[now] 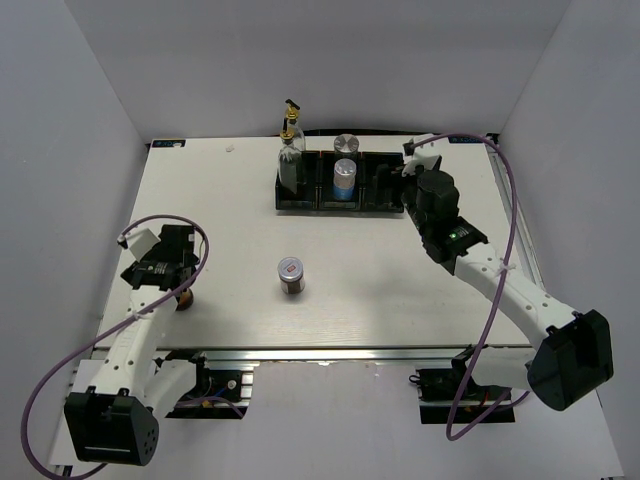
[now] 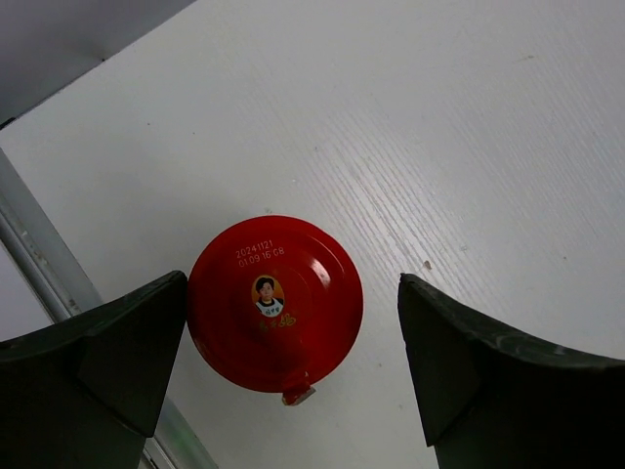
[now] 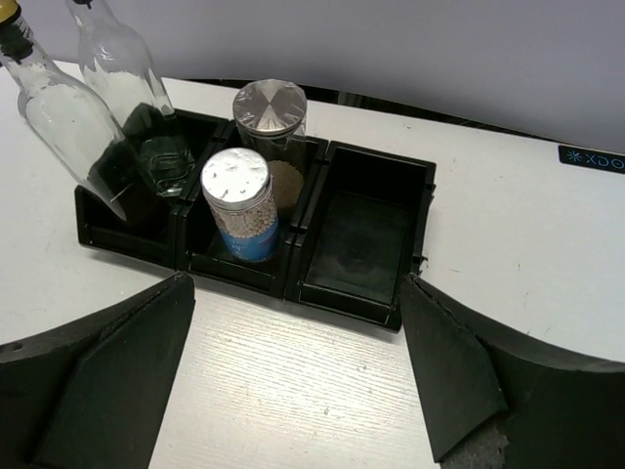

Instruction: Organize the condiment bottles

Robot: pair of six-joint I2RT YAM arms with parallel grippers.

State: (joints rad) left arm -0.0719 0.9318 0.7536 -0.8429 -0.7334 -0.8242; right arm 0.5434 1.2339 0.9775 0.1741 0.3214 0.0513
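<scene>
Standing upright at the near left of the table (image 1: 400,300), the red-capped jar (image 2: 275,303) points its long axis straight up at your left gripper (image 2: 293,288), which hangs directly above it, aimed downward, jaws wide and holding nothing. The cap sits off-centre between them: one finger (image 2: 117,362) is almost at its rim, the other well apart. That arm is plainly the nearer one. Your right gripper (image 3: 295,281), also wide and carrying nothing, hovers by the black tray (image 3: 415,210) at the far side, whose right compartment holds no bottle.
</scene>
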